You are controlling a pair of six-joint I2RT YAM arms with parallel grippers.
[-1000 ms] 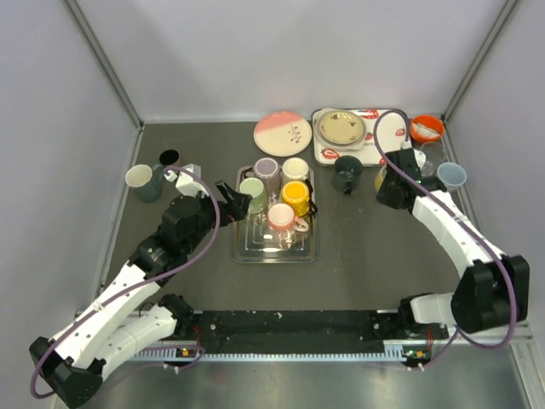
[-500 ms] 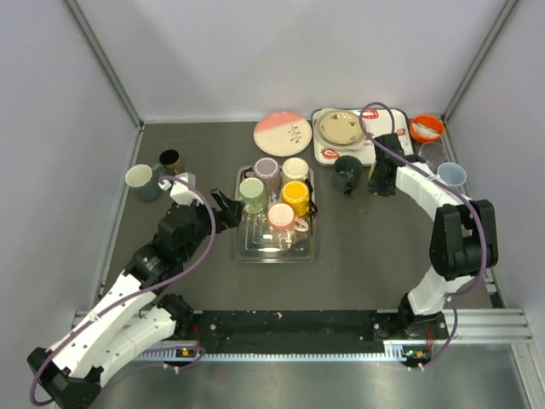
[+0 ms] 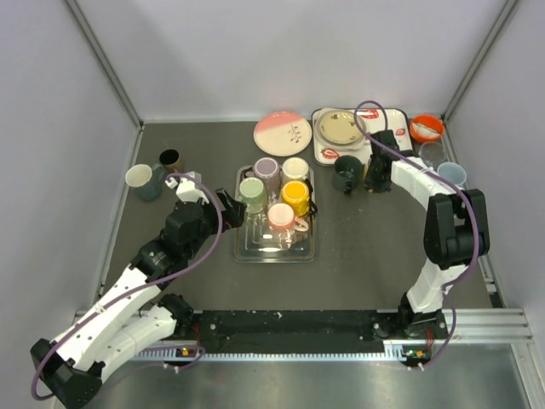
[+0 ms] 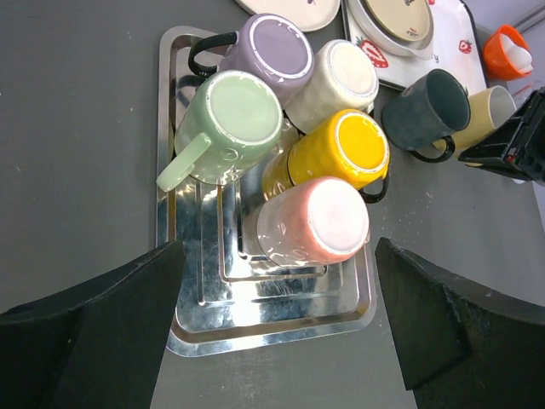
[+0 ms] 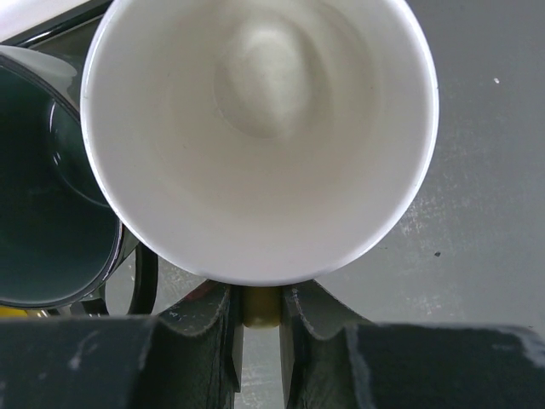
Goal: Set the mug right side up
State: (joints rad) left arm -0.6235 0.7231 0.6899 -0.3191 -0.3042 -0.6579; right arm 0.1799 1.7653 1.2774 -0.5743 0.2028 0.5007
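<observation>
- The cream mug (image 5: pixel 260 128) is gripped by its handle in the right pincer (image 5: pixel 261 311).
- The left pincer (image 4: pixel 274 273) is spread open over the tray (image 4: pixel 183 332) of 5 overturned mugs (image 4: pixel 243 115).

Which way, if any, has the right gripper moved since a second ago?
Yes. The right gripper, holding the pale yellow mug by its handle, has shifted toward the robot's left, closer to the dark green mug, which stayed put.

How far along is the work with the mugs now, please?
Done: the dark mug stands upright off the tray. In hand: the right gripper grips the handle of the pale yellow mug, mouth up. To do: five mugs lie bottom up on the tray; the open left gripper hovers there.
</observation>
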